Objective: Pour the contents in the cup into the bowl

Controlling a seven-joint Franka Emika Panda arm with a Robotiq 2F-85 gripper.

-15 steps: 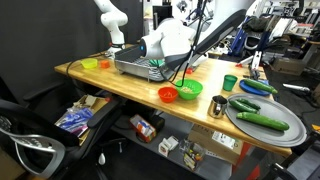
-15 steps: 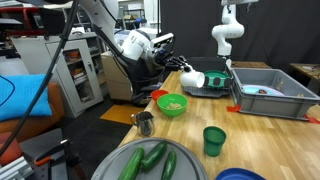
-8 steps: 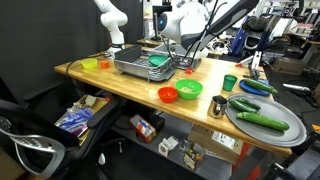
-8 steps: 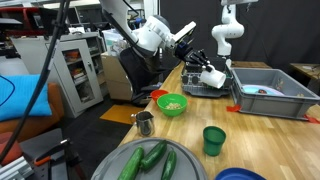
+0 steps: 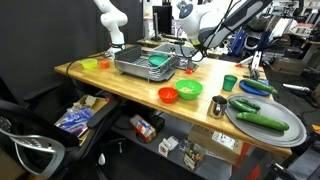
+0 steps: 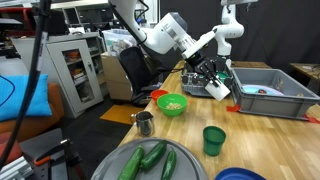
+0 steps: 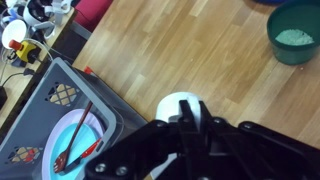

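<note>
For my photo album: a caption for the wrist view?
Jaws hold a white cup over the wooden table; green cup beyond.

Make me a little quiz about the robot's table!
1. True or false: the gripper holds a white cup.
2. What lies on the tray? A) bananas B) cucumbers C) spoons
3. Fill in: the bowl beside the orange bowl is coloured ___.
Key: 1 true; 2 B; 3 green.
</note>
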